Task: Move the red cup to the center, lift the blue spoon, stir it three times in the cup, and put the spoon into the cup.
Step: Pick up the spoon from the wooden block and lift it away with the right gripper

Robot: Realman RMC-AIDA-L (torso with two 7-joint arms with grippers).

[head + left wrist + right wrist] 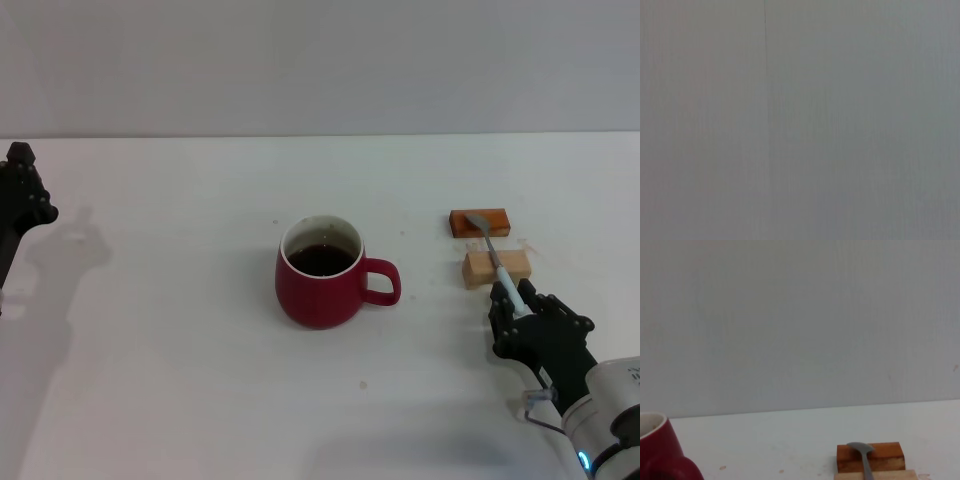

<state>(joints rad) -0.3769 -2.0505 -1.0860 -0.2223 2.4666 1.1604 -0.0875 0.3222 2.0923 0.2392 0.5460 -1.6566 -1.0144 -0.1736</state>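
Cup [319,271] sits mid-tabletop [180,380] already. Spoon [494,258] lies across two blocks [494,267]; right gripper [522,318] fingers are around its handle, clamped or not I cannot tell. Lifting, stirring remain. Left gripper [20,195] waits aside.

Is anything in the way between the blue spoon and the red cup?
Nothing visible is. The blue spoon lies across two blocks on the robot's right, with the right pincer at its handle. Only bare table lies between it and the red cup.
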